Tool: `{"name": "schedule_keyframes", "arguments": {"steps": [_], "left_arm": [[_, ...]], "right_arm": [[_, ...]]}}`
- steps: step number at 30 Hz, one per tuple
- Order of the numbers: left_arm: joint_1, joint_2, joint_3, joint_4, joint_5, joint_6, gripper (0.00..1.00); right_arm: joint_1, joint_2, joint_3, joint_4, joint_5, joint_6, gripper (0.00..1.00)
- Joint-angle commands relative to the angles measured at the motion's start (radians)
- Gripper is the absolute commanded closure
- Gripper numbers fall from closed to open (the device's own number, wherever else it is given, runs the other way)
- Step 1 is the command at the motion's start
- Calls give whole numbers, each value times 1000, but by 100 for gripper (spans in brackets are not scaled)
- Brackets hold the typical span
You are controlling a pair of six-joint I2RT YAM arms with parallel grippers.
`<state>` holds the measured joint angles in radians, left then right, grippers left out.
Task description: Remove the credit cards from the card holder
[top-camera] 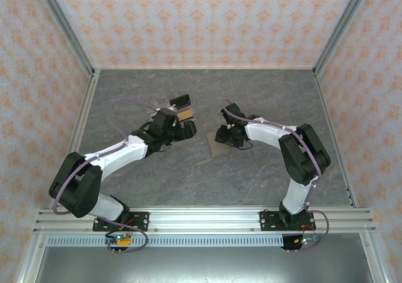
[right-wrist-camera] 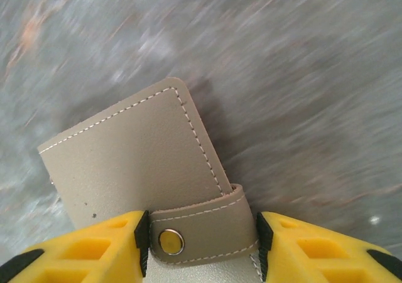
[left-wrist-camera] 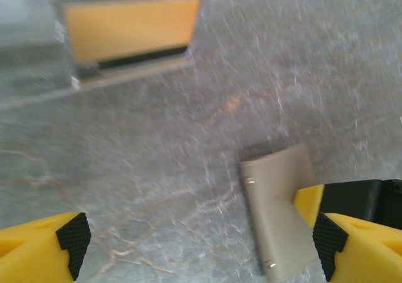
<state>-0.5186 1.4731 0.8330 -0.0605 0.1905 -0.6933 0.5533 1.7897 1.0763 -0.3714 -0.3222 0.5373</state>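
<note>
The card holder (right-wrist-camera: 132,157) is a flat brownish-grey wallet with white stitching, lying closed on the grey table (top-camera: 264,101), its snap strap (right-wrist-camera: 207,223) fastened over the edge. My right gripper (right-wrist-camera: 202,236) has a pad pressed against each side of that strap. From above, the right gripper (top-camera: 223,135) sits over the far end of the card holder (top-camera: 217,148). My left gripper (top-camera: 185,127) hovers just left of it, open and holding nothing. In the left wrist view the left gripper (left-wrist-camera: 200,245) spans bare table, with the card holder (left-wrist-camera: 276,208) by its right finger. The credit cards are visible.
A clear plastic tray (top-camera: 164,102) with a tan card (left-wrist-camera: 129,29) and a black card (top-camera: 180,98) stands just beyond the left gripper. Patterned walls on metal rails (top-camera: 81,120) enclose the table on three sides.
</note>
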Motion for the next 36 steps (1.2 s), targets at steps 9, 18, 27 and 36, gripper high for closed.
{"name": "schedule_keyframes", "arguments": {"steps": [9, 18, 27, 36], "left_arm": [[-77, 133, 0, 124, 186, -230, 18], [-120, 237, 26, 207, 217, -299, 34], [-123, 309, 73, 224, 234, -301, 48], [-120, 379, 111, 256, 291, -322, 50]], "right_arm": [[-44, -87, -27, -59, -43, -15, 51], [-70, -84, -38, -97, -72, -80, 53], [-73, -64, -50, -123, -5, -93, 59], [-73, -8, -56, -105, -52, -104, 65]]}}
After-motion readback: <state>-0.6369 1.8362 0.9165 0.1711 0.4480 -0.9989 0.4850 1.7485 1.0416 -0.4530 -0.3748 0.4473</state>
